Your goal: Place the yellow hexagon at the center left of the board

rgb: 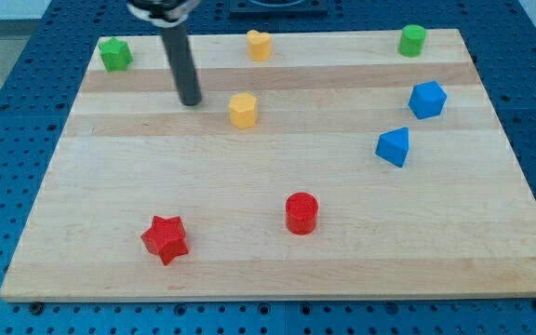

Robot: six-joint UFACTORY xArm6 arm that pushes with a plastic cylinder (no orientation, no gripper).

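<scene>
eight blocks sit on the wooden board (pixel 277 270). the yellow hexagon (pixel 242 110) is in the upper middle part, a bit toward the view's left. my tip (pixel 191 101) is just a rod with nothing to open or close, and it holds nothing. it rests near the hexagon, on the hexagon's left side, not touching. the goal spot is also to the left and lower, so i think my tip must first go round to the hexagon's right side, then push.

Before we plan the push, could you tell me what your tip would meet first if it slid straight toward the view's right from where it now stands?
Probably the yellow hexagon: it sits just right of my tip, slightly lower in view, so contact might be only glancing.
</scene>
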